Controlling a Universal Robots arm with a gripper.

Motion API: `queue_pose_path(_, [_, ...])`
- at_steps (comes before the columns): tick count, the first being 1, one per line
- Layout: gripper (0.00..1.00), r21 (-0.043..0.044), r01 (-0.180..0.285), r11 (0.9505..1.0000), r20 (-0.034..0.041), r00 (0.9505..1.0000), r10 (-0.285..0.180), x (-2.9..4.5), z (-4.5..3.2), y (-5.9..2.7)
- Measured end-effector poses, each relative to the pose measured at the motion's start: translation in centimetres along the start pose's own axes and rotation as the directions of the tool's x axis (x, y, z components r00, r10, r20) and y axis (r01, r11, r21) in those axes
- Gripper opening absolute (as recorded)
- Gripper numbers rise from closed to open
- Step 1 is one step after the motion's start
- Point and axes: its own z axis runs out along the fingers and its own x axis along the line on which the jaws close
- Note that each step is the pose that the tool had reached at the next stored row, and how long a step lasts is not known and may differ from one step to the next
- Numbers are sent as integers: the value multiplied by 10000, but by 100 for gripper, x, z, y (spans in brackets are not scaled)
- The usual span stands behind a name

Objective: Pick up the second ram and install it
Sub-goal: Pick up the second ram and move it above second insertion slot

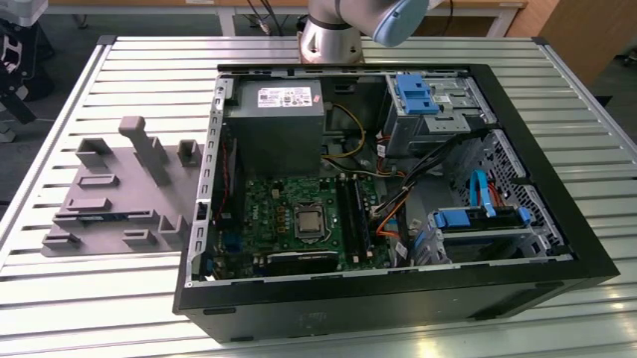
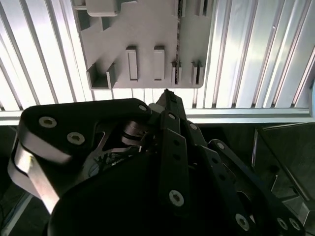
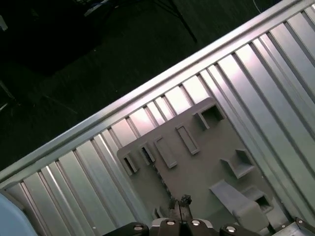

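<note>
A: What's the claw doing?
B: Tips together, empty, high over the gray fixture.
A: Where's the second ram?
B: Below the claw, well apart, parked in a fixture slot, probably so its upper edge can be pinched.

The arm is cut off by the exterior view's upper edge. In both wrist views the pincer is cropped by the picture's edge. In the first wrist view part of the grey holder is hidden behind it.
</note>
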Motion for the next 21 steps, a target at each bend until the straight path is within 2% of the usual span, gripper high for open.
queue_pose_path(4, [11,-2,536,9986,-20,9986,-536,2,1,1])
queue_pose_path(8, [11,-5,1035,9946,-40,9946,-1035,4,2,2])
queue_pose_path(21, [11,-6,1082,9941,-42,9941,-1082,4,2,2])
